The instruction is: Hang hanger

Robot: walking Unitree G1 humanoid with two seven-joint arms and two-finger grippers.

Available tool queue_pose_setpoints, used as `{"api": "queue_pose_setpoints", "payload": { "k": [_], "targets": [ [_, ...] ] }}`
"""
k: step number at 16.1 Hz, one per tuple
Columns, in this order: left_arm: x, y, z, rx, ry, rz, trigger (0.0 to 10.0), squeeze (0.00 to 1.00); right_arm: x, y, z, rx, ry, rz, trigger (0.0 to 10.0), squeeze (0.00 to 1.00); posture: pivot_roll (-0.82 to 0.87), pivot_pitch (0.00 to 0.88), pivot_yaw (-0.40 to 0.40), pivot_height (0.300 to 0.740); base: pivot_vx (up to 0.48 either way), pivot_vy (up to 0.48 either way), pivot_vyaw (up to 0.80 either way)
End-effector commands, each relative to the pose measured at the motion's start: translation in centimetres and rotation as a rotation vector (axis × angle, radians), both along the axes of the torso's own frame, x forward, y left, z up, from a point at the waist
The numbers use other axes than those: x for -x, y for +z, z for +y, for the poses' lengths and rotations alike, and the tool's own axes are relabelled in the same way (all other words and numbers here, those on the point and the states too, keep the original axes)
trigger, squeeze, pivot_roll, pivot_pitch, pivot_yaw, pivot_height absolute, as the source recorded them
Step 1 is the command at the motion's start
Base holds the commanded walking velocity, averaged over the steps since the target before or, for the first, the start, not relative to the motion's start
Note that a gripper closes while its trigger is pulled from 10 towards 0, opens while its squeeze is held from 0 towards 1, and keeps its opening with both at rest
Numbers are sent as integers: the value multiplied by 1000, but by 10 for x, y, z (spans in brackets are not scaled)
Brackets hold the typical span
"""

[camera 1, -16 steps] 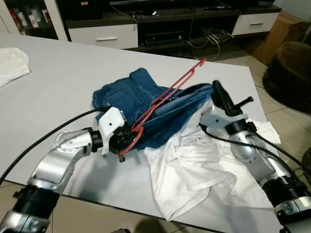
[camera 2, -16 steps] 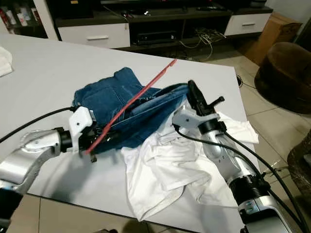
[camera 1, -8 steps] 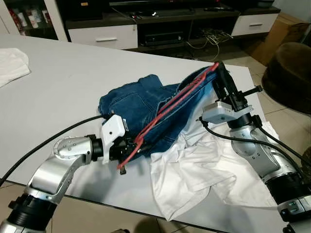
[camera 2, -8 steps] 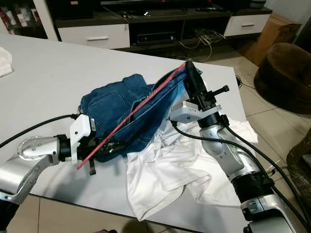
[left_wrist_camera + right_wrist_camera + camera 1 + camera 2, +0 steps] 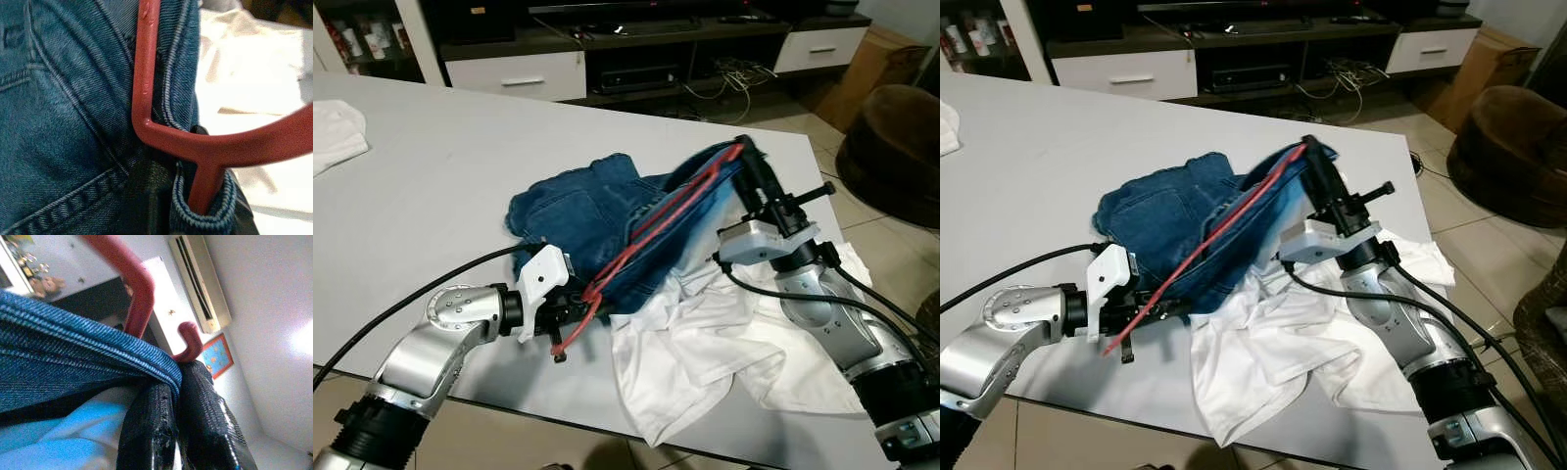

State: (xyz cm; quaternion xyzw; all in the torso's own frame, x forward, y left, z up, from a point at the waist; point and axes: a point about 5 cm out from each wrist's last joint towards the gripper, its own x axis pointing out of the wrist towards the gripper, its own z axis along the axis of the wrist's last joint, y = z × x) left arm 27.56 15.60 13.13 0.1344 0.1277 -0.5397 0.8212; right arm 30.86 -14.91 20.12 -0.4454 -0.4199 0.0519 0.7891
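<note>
Since 0.5 s ago I've dropped the right gripper [image 5: 745, 157] slightly, fingers clenched on jeans [image 5: 573, 201] waistband w/ hanger [image 5: 651, 217]; left gripper [image 5: 570, 305] grips jeans' other end.

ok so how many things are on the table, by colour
blue: 1, jeans
red: 1, hanger
white: 2, shirt, cloth
total: 4
</note>
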Motion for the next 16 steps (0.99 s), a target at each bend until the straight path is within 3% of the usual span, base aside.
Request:
{"api": "queue_pose_setpoints", "payload": {
  "k": [1,2,7,11,16],
  "targets": [
    [20,-67,41,-213,172,302,0,0,3,51,-32,-192,-82,-188,10000,0,50,69,-22,740,0,0,0],
    [19,-67,41,-216,180,303,0,0,5,51,-31,-174,-73,-191,10000,0,48,69,-22,740,0,0,0],
    [26,-83,36,-270,146,356,0,0,28,48,-10,190,30,-324,10000,0,36,65,-17,740,0,0,0],
    [25,-84,33,-272,127,358,0,0,30,44,-9,271,6,-367,10000,0,36,63,-13,740,0,0,0],
    [26,-86,41,-316,141,358,0,0,31,50,-17,315,-51,-428,10000,0,44,64,-12,740,0,0,0]
  ]
}}
